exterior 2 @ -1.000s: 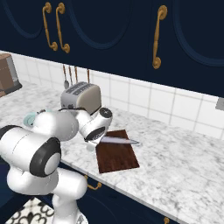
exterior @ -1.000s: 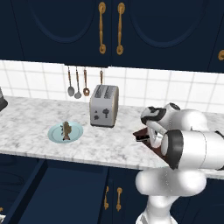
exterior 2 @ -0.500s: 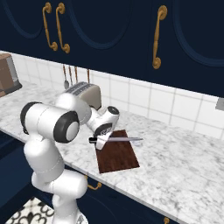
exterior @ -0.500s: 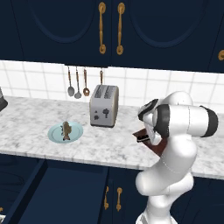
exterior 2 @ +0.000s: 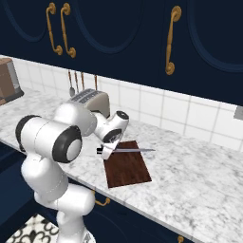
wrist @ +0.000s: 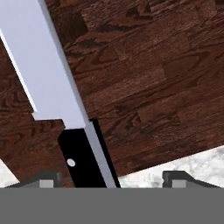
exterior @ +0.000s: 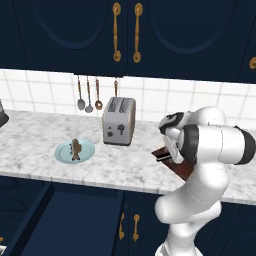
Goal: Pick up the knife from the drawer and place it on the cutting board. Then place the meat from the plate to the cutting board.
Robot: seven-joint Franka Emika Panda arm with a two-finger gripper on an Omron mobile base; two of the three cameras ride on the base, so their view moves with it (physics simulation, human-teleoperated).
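I am in a home kitchen. I see a marble counter (exterior: 35,132), a white tiled wall (exterior 2: 156,107), navy cabinet doors (exterior: 75,30) with brass handles (exterior: 116,31), a silver toaster (exterior: 119,120) and spoons and ladles (exterior: 88,94) hanging on the tiles.

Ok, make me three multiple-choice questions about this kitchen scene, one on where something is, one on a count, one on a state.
1. Where is the meat?
A. on the plate
B. on the cutting board
C. in the drawer

2. How many utensils hang left of the toaster?
A. one
B. three
C. five

3. The knife is:
A. in the drawer
B. on the plate
C. over the cutting board at the gripper

Answers: 1 A, it sits on the pale plate; 2 B, three hang on the tiles; 3 C, blade lies above the board.
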